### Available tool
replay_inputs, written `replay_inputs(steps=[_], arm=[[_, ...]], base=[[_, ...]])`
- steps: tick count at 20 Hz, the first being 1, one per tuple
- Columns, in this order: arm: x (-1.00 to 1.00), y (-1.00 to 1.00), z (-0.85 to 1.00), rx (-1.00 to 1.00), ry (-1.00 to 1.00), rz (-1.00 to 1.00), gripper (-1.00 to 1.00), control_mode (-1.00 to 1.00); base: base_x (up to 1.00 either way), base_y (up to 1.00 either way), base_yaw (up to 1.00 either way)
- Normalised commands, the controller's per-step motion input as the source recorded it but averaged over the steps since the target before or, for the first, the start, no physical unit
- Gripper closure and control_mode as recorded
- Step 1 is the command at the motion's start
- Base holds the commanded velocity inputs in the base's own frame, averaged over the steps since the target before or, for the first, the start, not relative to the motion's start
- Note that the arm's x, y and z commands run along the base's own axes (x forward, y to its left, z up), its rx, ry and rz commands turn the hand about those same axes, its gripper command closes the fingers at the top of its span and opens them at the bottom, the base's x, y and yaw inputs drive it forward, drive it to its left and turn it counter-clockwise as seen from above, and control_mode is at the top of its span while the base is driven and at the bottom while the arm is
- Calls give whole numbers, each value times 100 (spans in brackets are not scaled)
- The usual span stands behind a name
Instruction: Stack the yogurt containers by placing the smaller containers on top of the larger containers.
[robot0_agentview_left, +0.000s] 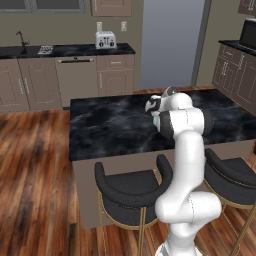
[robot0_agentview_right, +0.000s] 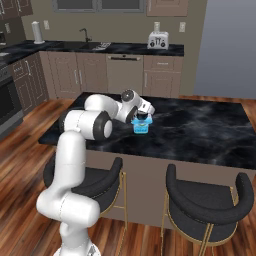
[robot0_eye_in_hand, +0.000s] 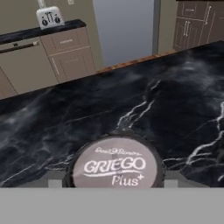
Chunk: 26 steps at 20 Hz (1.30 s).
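The gripper (robot0_agentview_right: 142, 118) is at the blue cup over the island counter (robot0_agentview_right: 200, 127), and in the hand view the round cup (robot0_eye_in_hand: 114, 167) sits right at the fingertips, its pale lid reading "GRIEGO Plus" facing the camera. The cup seems to be held there, but the jaws are hidden behind it, so I cannot tell whether they are clamped or slack. The step in hand looks like grasping the cup to lift it. To do it well, keep the cup's centre midway between the jaws, close without sideways drift, and lift only once the grip is firm; a grip off-centre could tip it onto the counter. The cup's lid appears to face up toward the hand, so its short axis runs roughly vertical. The cup stands upright, rim upward, its label toward the stools (robot0_agentview_right: 205, 200).
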Motion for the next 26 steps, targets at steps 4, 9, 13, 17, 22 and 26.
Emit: replay_inputs(steps=[4,9,13,17,22,26], arm=[[0,-5,0,0,-3,0,-100,-100],[-10,0,10,0,-6,0,-100,-100],[-52,26,50,0,-5,0,-100,-100],[-91,33,26,0,0,0,-100,-100],[-100,16,6,0,-3,3,-100,-100],[-100,19,79,0,-15,10,-100,-100]], base=[[0,0,0],[0,0,0],[0,0,0],[0,0,0],[0,0,0],[0,0,0]])
